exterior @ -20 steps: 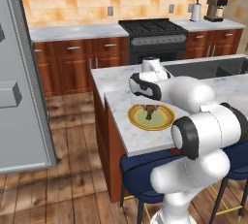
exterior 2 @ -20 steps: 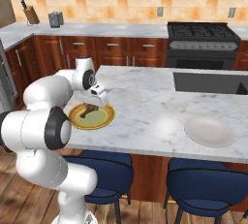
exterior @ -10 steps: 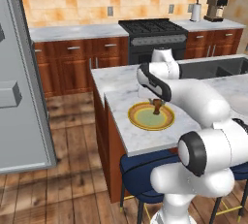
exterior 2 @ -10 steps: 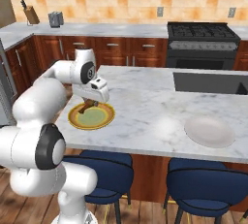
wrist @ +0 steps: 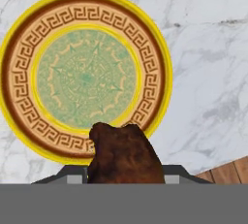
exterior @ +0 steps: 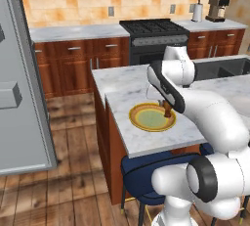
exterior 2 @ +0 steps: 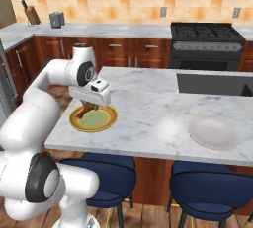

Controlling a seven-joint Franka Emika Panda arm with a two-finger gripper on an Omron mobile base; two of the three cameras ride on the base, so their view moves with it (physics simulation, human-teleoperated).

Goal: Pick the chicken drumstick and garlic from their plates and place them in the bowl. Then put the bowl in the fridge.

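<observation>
Since the earlier frames the arm has been lifting off the green-centred plate (exterior: 152, 117), and the gripper (exterior 2: 89, 107) is now hanging just above the plate's rim rather than pressing down into its middle. The gripper is standing partly closed, clamping the chicken drumstick (wrist: 125, 154) between its two fingers; in the hand view the brown meat is filling the gap at 6 o'clock, with the patterned plate (wrist: 86, 75) lying clear below at 11 o'clock. In the right base view the drumstick (exterior 2: 87, 108) is dangling over the plate's rim at 9 o'clock. The plain white plate (exterior 2: 214, 133) is sitting well apart along the marble counter (exterior 2: 148, 108), toward the sink side. The red bowl cannot be made out in these views. The risk from here is probably the drumstick slipping out: it is tapered, and a fast swing toward the bowl could twist it loose onto the counter or floor.
</observation>
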